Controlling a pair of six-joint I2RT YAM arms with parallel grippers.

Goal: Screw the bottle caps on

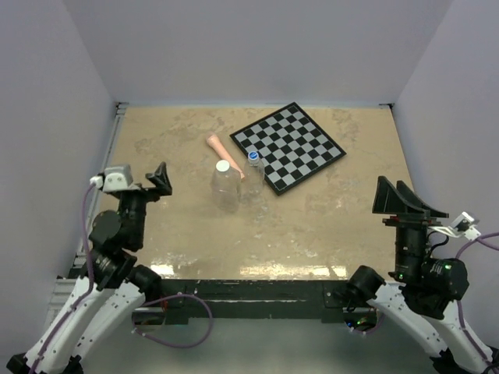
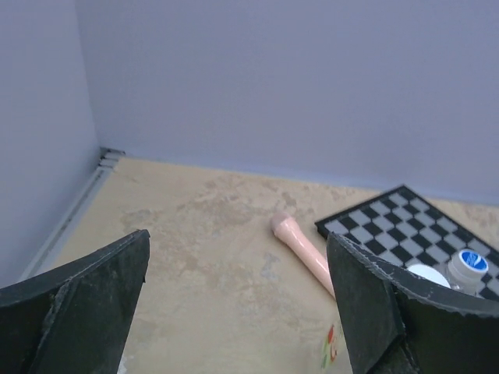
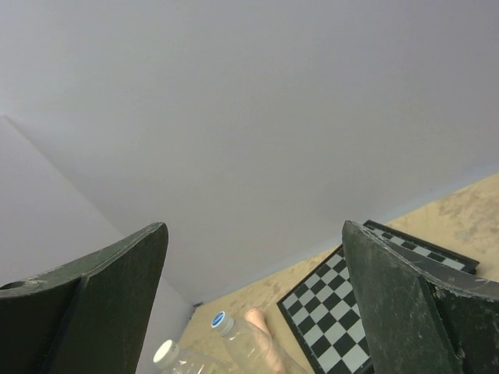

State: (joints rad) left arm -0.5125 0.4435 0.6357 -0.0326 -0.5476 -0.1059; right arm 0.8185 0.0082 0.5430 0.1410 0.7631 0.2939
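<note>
Two clear bottles stand upright mid-table. The wider bottle (image 1: 224,189) carries the white cap (image 1: 223,166) on its neck. The slimmer bottle (image 1: 254,176) to its right carries the blue cap (image 1: 254,156). I cannot tell how tightly either cap sits. My left gripper (image 1: 160,181) is open and empty, left of the bottles. My right gripper (image 1: 401,199) is open and empty, far to their right. The left wrist view shows its open gripper (image 2: 238,241), the blue cap (image 2: 472,261) and the white cap (image 2: 429,274). The right wrist view shows its open gripper (image 3: 253,234), the blue cap (image 3: 221,319) and the white cap (image 3: 164,352).
A pink tapered stick (image 1: 222,152) lies just behind the bottles and shows in the left wrist view (image 2: 304,253). A black-and-white chessboard (image 1: 288,146) lies at the back right. White walls enclose the table on three sides.
</note>
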